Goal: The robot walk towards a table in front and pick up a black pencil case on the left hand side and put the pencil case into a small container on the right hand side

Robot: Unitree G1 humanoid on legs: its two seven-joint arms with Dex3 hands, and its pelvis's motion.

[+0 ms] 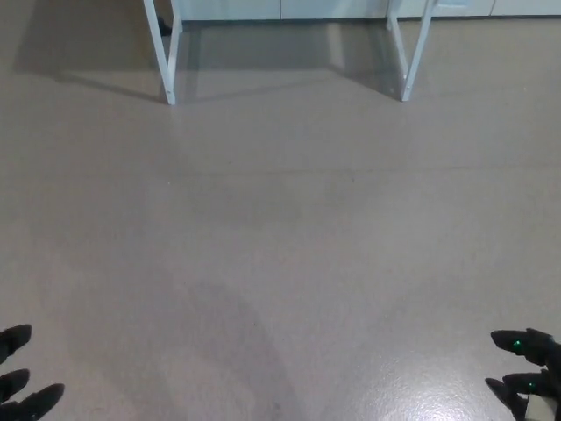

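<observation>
Table legs point(164, 53) stand well ahead of left hand point(22, 379) and right hand point(529, 373), both empty, fingers spread.

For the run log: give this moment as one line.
stage: approach; table legs ahead; left hand open; right hand open; pencil case unseen

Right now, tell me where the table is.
In the head view only the white legs of the table show, at the top edge, across the floor from the left hand and right hand in the bottom corners.
</observation>
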